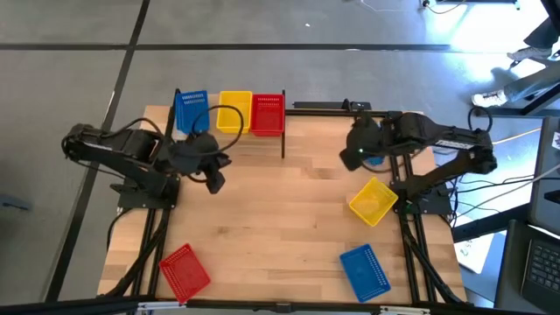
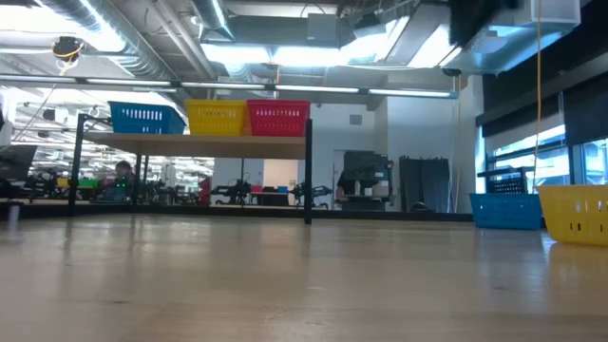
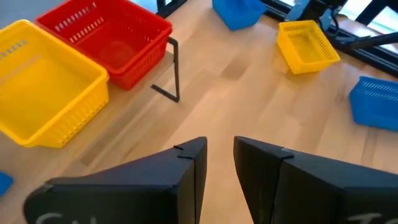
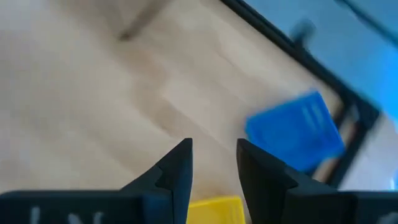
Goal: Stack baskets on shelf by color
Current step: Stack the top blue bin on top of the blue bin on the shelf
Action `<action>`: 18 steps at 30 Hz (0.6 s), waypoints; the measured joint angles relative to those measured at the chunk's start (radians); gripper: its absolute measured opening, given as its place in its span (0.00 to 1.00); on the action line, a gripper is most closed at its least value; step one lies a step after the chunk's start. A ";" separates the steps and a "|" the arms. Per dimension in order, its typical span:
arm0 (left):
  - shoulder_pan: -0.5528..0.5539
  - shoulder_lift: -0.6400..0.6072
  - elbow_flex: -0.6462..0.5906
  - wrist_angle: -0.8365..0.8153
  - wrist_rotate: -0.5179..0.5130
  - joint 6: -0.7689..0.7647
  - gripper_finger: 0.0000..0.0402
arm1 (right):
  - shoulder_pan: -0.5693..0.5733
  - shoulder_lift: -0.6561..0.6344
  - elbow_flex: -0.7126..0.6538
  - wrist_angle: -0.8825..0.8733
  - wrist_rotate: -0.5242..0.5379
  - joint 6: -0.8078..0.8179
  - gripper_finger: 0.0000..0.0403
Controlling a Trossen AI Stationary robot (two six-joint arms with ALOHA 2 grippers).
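Overhead first: light wooden shelf with thin black posts (image 1: 229, 140) sits upper left of centre, carrying a blue mesh plastic basket (image 1: 191, 109), a yellow mesh basket (image 1: 233, 111) and a red mesh basket (image 1: 268, 114) in a row. Loose on the table: a yellow basket (image 1: 373, 201) at right, a blue one (image 1: 364, 269) lower right, a red one (image 1: 184, 270) lower left. Left gripper (image 1: 213, 178) hangs just in front of the shelf; right gripper (image 1: 354, 156) hovers upper right, over a part-hidden blue basket (image 1: 374, 159).

Low view: the shelf's three baskets upper left, yellow and red touching, blue slightly apart; part of the right arm shows at the top edge.

Left wrist view: jaws narrowly parted, empty.

Right wrist view: jaws slightly parted, empty, a blue basket (image 4: 297, 132) beyond them; blurred, so probably in motion.

Judgement: the right arm's pick comes next. Open wider, straddle one rim wall squarely, then nest colour onto matching colour.
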State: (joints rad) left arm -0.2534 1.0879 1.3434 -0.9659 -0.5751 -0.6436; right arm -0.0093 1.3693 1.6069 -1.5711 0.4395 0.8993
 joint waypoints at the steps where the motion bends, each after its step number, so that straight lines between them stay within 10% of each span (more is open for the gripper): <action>1: -0.009 0.001 0.000 0.002 -0.008 -0.003 0.18 | -0.030 -0.015 -0.044 0.001 0.000 0.038 0.30; 8: -0.031 0.001 0.000 0.070 -0.023 -0.009 0.18 | -0.256 -0.032 -0.293 0.092 -0.157 0.074 0.30; 18: -0.031 0.001 0.000 0.094 -0.024 -0.027 0.18 | -0.453 0.005 -0.570 0.459 -0.332 -0.337 0.30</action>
State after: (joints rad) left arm -0.2844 1.0889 1.3434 -0.8719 -0.5991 -0.6710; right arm -0.4620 1.3746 1.0370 -1.1121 0.1070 0.5620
